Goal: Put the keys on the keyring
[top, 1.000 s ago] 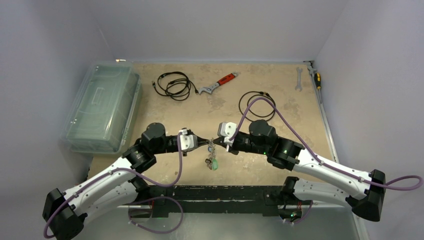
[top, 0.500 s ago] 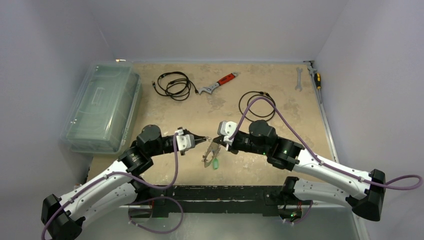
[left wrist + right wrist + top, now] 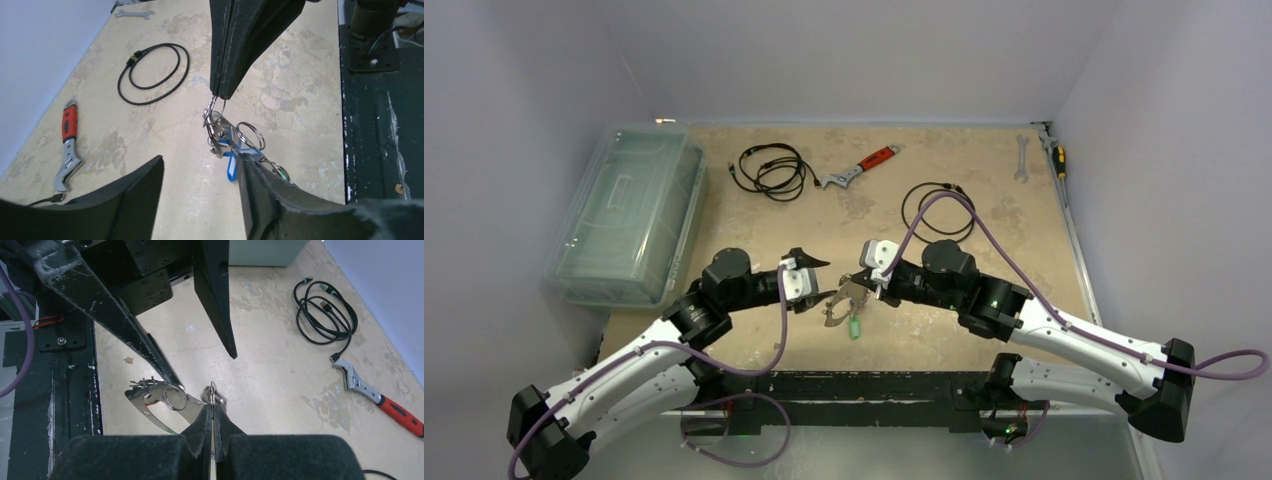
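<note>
Plainly, the left gripper (image 3: 826,281) is standing with its black jaws apart and is gripping nothing. It is waiting just left of the bunch of small silver keys with blue and green plastic tags (image 3: 226,145). If it is closing from here, its near finger may be knocking the whole bunch aside rather than catching one key. That is because the keys are hanging loose and tangled with small split rings.

Further right, the thin grey metal keyring (image 3: 214,106) is being pinched only at its upper edge by the right gripper (image 3: 218,92), whose jaws are pressing together on it. So narrow a hold may be letting the ring twist or slip, dropping everything onto the mottled beige tabletop (image 3: 175,140).

The keys are dangling below the right fingertips, clear of the table. They are hanging between the two grippers, just beside the left gripper's near finger.
</note>
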Robot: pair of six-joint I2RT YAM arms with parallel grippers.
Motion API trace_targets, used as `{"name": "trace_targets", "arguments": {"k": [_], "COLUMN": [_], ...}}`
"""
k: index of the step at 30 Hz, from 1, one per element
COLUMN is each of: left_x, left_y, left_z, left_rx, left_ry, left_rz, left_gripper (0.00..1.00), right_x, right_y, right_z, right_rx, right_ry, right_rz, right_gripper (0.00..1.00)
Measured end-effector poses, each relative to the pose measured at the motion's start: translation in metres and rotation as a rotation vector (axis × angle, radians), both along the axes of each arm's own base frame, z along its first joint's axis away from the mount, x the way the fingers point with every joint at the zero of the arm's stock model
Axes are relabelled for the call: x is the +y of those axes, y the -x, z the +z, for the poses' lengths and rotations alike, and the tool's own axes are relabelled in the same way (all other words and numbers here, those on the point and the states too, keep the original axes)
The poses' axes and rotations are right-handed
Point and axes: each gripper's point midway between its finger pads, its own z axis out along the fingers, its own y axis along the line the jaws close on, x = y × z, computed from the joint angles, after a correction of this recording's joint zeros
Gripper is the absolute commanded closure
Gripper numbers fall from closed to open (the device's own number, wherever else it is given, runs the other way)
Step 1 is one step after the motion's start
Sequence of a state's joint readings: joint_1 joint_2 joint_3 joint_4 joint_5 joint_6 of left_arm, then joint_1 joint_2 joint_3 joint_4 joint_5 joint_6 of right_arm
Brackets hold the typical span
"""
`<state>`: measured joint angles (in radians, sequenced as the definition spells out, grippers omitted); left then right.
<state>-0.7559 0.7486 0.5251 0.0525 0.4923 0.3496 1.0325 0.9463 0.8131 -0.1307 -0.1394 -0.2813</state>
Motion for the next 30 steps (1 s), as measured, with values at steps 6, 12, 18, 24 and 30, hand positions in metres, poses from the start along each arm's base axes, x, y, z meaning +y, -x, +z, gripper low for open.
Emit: {"name": "trace_targets", "arguments": {"k": [6, 12, 18, 24, 30], "left_x": [0.002, 0.003, -0.002, -0.013, -0.021], "left_y": [0.001, 0.003, 0.01, 0.014, 0.014], "left_z": [-0.003, 0.003, 0.015, 0.021, 0.01], "left_rx": [0.004, -0.012, -0.032, -0.021, 0.032], "left_ry": [-0.012, 0.002, 0.043, 0.064, 0.046], "left_rz": [0.002, -0.003, -0.053, -0.111, -0.15], "left_gripper": [0.37, 0.5, 0.51, 0.54, 0.61], "right_x": [-0.002, -0.005, -0.005, -0.003, 0.0], "right_y": [-0.003, -0.005, -0.004, 0.0, 0.007], "right_z": [-0.002, -0.006, -0.011, -0.011, -0.01], "right_rx": [-0.001, 0.002, 0.009, 0.014, 0.024], "right_ry": [0.009, 0.028, 0.045, 0.041, 0.035], "right_rz": [-0.019, -0.039, -0.033, -0.001, 0.037], "right_gripper": [1.0, 1.0, 1.0, 1.0, 1.0]}}
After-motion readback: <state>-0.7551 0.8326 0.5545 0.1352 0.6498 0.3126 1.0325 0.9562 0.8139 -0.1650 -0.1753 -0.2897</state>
